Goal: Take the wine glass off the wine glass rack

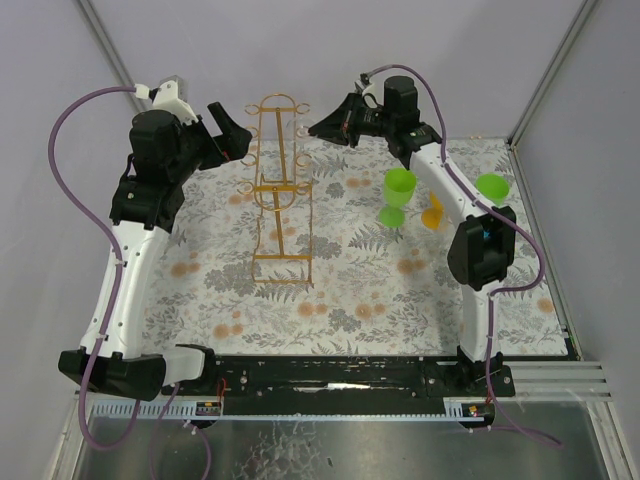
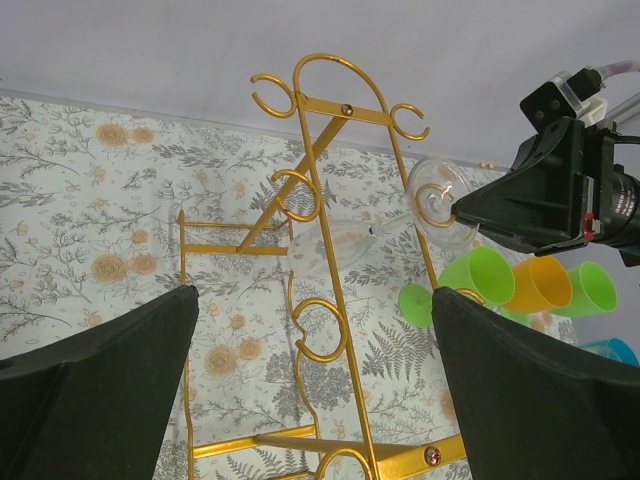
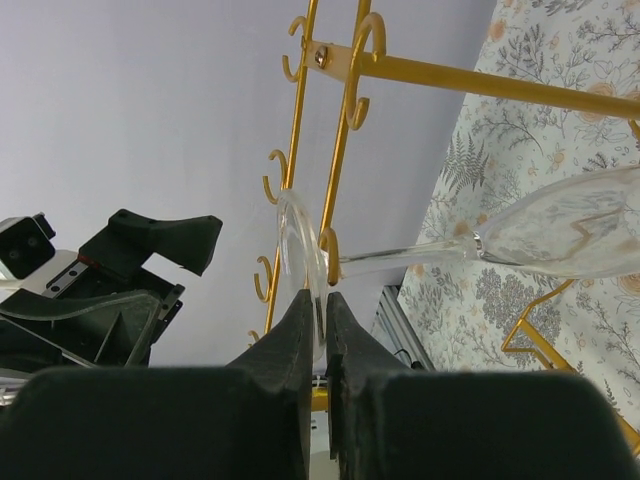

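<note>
The gold wire wine glass rack (image 1: pixel 280 190) stands on the floral table mat, back of centre. A clear wine glass (image 3: pixel 420 258) is held level at one of its hooks, stem through the loop and bowl over the mat. My right gripper (image 3: pixel 322 298) is shut on the rim of the glass's round foot (image 2: pixel 437 195), at the rack's (image 3: pixel 470 78) upper right side. In the top view the right gripper (image 1: pixel 318 128) reaches in from the right. My left gripper (image 1: pixel 235 140) hangs open on the rack's left side. Its wrist view has the rack rail (image 2: pixel 354 384) between the wide-apart fingers, untouched.
A green plastic goblet (image 1: pixel 398 193), an orange cup (image 1: pixel 432 212) and another green cup (image 1: pixel 491 186) sit on the mat right of the rack, close under the right arm. Grey walls close in the back and sides.
</note>
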Controlling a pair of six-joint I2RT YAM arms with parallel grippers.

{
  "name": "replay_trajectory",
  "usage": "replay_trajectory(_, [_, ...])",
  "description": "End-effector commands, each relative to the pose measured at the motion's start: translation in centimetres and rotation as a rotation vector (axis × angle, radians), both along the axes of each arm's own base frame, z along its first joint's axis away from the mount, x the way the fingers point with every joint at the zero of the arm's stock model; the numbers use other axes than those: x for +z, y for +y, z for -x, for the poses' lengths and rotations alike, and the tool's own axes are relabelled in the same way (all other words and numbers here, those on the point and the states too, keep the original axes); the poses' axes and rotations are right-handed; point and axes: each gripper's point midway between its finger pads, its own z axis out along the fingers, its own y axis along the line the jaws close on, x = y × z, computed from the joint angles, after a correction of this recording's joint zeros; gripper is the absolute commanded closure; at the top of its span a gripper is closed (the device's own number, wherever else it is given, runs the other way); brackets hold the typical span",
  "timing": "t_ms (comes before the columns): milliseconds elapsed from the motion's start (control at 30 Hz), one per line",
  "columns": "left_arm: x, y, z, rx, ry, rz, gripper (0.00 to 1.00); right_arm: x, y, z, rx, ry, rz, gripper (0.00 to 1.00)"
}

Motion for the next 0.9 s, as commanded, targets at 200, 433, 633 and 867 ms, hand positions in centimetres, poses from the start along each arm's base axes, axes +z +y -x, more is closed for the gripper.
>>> replay_trajectory(200, [1.2, 0.2, 0.5, -0.001, -0.047, 0.021, 0.0, 6.8, -2.0, 2.3, -0.01, -0.127, -0.051, 1.0])
replay_trajectory(433, [1.3, 0.2, 0.7, -0.004, -0.047, 0.034, 0.0, 6.9, -2.7, 2.2, -0.025, -0.124, -0.041, 1.0])
replay_trajectory(633, [1.4, 0.2, 1.1, -0.009, -0.051, 0.038, 0.0, 6.2, -2.7, 1.9, -0.033, -0.111, -0.039, 1.0])
replay_trajectory(867, [2.1, -0.4, 1.7, -0.044, -0.059, 0.055, 0.01, 6.5, -3.9, 2.6, -0.057, -0.129, -0.026, 1.0])
